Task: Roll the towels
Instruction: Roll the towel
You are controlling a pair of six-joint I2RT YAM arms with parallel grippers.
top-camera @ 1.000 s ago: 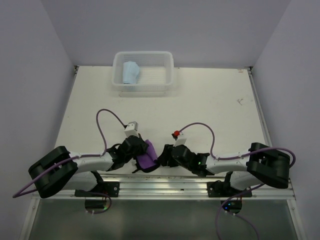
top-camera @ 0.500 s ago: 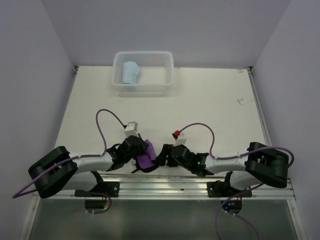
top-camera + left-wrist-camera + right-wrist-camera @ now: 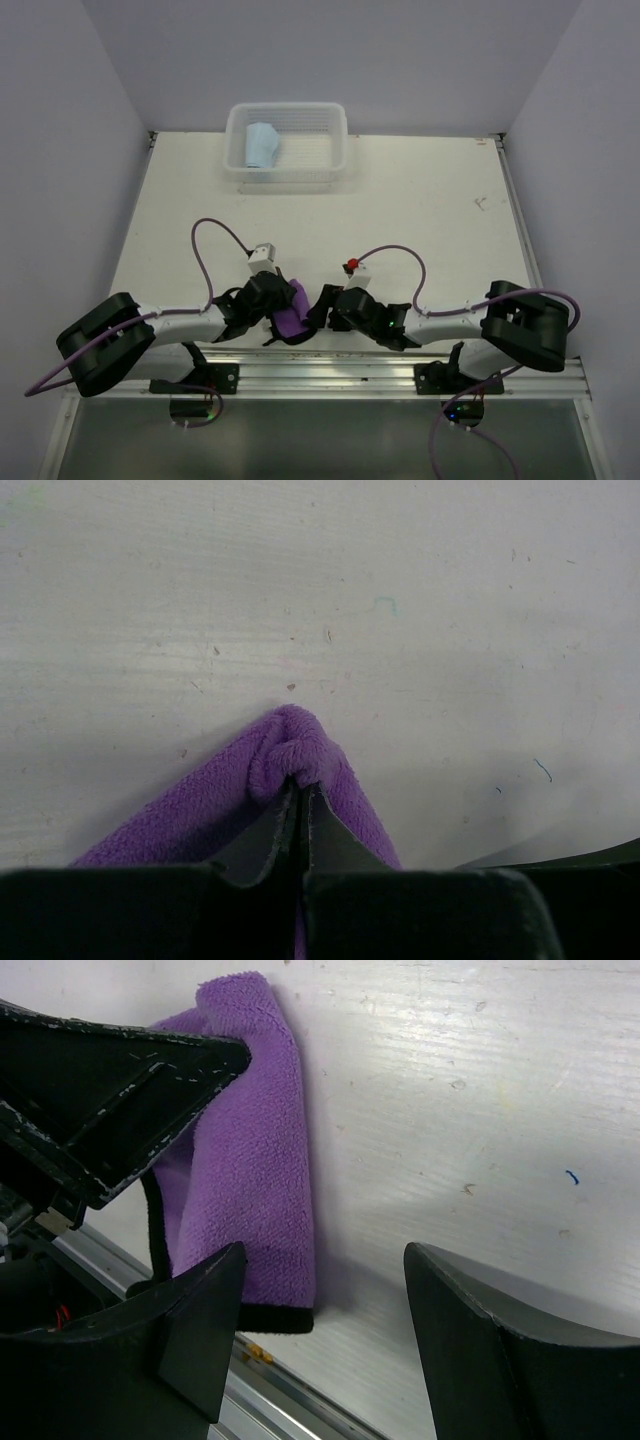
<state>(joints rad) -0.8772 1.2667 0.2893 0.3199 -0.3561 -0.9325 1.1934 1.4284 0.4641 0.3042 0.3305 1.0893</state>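
Observation:
Near the table's front edge a purple towel [image 3: 294, 313] with a black hem hangs folded, and my left gripper [image 3: 284, 308] is shut on its bunched fold. In the left wrist view the shut jaws of the left gripper [image 3: 300, 786] pinch the purple towel [image 3: 215, 805] just above the table. My right gripper [image 3: 322, 303] stands open right beside it. In the right wrist view the purple towel [image 3: 256, 1160] drapes in front of the open right gripper [image 3: 325, 1252], with nothing between its fingers. The light blue towel [image 3: 262, 146] lies rolled in the white basket [image 3: 338, 150].
The basket stands at the table's far edge, left of centre. A metal rail [image 3: 330, 375] runs along the near edge just below the purple towel. Purple cables [image 3: 212, 240] loop up from both wrists. Grey walls close in the table at left, right and back.
My right gripper has opened wider and slid left, closer to the purple towel. The left gripper and the towel it holds have stayed put.

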